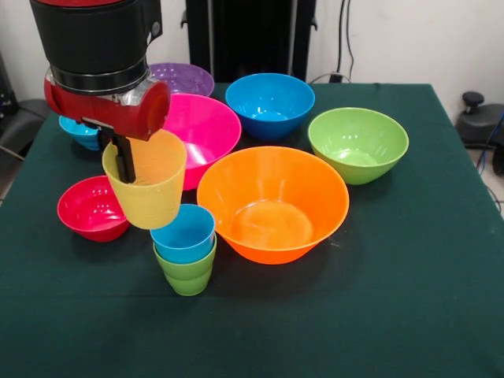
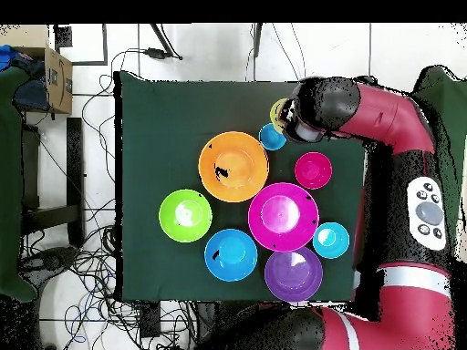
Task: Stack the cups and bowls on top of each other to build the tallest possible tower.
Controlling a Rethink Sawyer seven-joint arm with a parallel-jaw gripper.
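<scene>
The gripper [image 1: 124, 161] holds the yellow cup [image 1: 146, 179] by its rim: one dark finger [image 1: 126, 161] goes down inside the cup wall, and the other finger is hidden by the cup, so the grip looks closed on the wall. The cup hangs upright with its mouth up, clear of the table [image 1: 409, 299]. The relation that matters for the coming move is this: in the front view the tower, which is the blue cup [image 1: 183, 232] sitting in the green cup [image 1: 187, 272], stands below the held cup and a little to the picture's right of it, on the side away from the camera. The bottom of the yellow cup seems just above and beside the blue rim, not over its centre. The long axis of the tower is vertical, the same as that of the held cup, so I judge that no turning is needed, only a short sideways shift and then a straight lowering. In the overhead view the wrist covers most of this, and only the yellow rim [image 2: 276, 111] and the blue cup [image 2: 271, 138] show beside it. The small red bowl [image 1: 91, 207] is close on the other side of the hand
</scene>
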